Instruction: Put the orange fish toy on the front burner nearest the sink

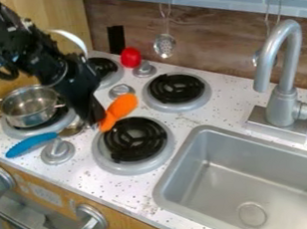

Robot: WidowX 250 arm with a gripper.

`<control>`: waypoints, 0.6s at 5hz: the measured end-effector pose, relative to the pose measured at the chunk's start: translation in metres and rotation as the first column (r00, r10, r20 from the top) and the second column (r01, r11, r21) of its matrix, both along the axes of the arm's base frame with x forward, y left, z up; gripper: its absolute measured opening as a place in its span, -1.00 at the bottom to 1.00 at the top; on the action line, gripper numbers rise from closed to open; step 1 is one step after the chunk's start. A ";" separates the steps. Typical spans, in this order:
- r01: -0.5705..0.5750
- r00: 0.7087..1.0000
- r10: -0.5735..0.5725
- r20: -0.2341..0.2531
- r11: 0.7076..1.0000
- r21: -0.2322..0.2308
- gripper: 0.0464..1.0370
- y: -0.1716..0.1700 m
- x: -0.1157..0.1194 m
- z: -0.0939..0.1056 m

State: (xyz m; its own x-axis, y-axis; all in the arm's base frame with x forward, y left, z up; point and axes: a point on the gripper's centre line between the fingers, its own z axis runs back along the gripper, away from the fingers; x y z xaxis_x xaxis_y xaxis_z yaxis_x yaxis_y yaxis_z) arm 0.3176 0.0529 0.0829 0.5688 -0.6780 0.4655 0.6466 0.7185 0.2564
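Speckled counter (132, 193), black pincer (94, 120), orange toy (120, 108) just beside its tip

Grey-blue tiled wall (207, 0) | brown wood-grain backsplash (213, 37) | light wooden side panel (51, 12)

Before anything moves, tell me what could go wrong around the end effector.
The end effector is right by the orange object, so a sideways shift might knock it onto the nearest burner. It could also bump the metal pot close by, or catch the blue-handled utensil lying near its tip.
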 end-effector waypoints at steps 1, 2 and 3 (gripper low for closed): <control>0.011 1.000 -0.010 -0.029 1.000 0.028 -0.92 0.001 -0.011 -0.018; 0.014 0.998 -0.012 -0.067 1.000 0.026 -0.92 0.001 -0.016 -0.033; 0.022 0.995 -0.023 -0.098 1.000 -0.014 -0.92 -0.003 -0.013 -0.046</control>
